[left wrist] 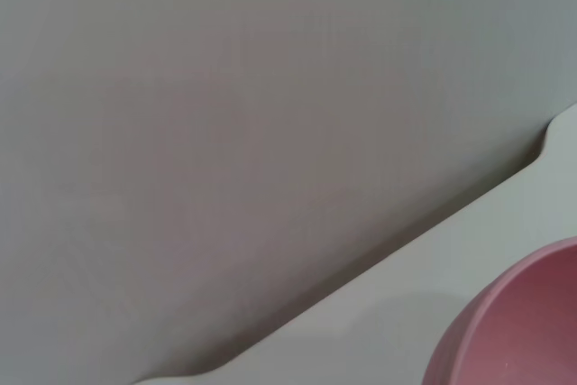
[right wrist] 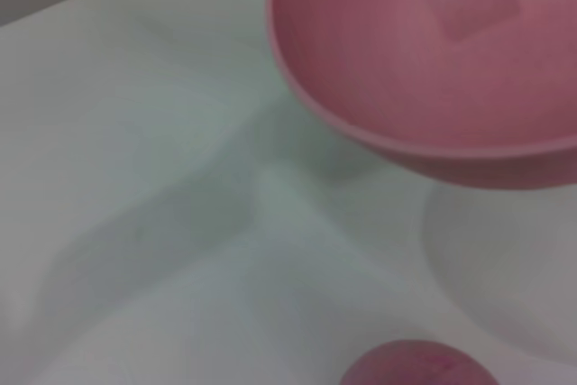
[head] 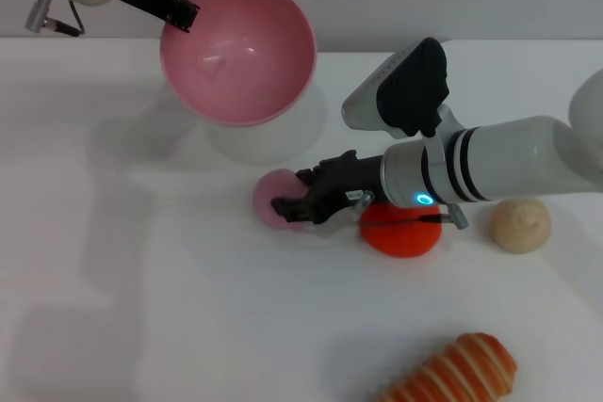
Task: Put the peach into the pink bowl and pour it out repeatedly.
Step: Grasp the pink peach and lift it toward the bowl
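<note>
The pink bowl (head: pixel 240 49) hangs in the air at the back left, tipped so its empty inside faces me. My left gripper (head: pixel 182 14) is shut on its rim. The bowl's edge also shows in the left wrist view (left wrist: pixel 514 335) and in the upper right of the right wrist view (right wrist: pixel 433 60). The peach (head: pixel 270 193), small and pale pink, lies on the white table in front of the bowl, and part of the peach (right wrist: pixel 415 365) shows in the right wrist view. My right gripper (head: pixel 297 195) is at the peach's right side, open, one black finger above it and one against it.
An orange-red fruit (head: pixel 400 231) lies just under my right wrist. A beige bun-like ball (head: pixel 520 224) sits to its right. A striped orange bread roll (head: pixel 457 372) lies at the front edge. The white table (head: pixel 113 261) stretches away to the left.
</note>
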Robot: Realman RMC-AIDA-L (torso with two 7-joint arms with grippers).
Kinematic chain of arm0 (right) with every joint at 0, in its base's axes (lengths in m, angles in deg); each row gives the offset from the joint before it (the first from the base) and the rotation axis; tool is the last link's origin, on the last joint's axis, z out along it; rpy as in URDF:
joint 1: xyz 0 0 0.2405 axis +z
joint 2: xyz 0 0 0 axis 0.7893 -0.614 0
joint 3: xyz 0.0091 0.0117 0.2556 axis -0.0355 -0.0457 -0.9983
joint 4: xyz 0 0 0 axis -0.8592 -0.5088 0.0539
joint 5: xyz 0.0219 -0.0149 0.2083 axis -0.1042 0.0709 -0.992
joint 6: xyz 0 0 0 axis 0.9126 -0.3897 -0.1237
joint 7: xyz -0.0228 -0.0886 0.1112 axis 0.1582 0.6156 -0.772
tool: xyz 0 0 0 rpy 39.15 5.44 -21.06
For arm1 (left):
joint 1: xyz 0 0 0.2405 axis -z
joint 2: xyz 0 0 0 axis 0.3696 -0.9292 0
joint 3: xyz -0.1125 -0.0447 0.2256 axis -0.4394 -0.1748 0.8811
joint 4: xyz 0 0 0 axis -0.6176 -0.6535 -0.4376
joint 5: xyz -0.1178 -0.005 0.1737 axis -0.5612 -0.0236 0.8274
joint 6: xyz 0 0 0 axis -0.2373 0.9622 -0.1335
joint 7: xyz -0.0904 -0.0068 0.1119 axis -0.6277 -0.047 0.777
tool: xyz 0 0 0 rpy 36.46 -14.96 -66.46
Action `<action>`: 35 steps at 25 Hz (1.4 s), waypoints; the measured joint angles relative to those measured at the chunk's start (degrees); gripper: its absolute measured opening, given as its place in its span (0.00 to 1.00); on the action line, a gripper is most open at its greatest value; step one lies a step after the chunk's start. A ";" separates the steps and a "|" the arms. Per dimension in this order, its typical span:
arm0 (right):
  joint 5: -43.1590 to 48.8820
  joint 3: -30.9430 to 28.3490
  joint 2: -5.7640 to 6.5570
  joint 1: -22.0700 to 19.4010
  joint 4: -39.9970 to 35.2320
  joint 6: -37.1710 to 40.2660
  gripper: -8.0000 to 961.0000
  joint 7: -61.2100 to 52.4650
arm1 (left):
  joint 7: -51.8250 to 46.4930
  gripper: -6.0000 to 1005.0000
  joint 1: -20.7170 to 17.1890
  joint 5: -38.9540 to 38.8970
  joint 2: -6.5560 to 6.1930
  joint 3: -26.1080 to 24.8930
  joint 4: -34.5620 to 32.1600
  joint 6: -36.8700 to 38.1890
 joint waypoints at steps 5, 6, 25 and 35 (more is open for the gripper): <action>-0.04 0.02 0.00 -0.44 -0.55 -0.60 0.51 0.44 | 0.00 0.07 -0.24 -0.03 0.00 0.00 0.01 0.00; -0.04 0.02 0.00 -0.45 -0.55 -0.60 0.51 0.52 | 0.00 0.07 -0.24 -0.03 0.00 0.00 0.01 0.00; 11.25 -10.53 1.80 -12.40 -19.09 20.66 0.08 -0.79 | -0.10 0.07 -0.31 -0.06 -0.08 -0.46 0.40 1.03; 16.26 -28.81 1.05 -21.01 -37.83 41.93 0.04 2.32 | -1.17 0.08 -0.55 -0.88 0.34 0.74 2.20 0.23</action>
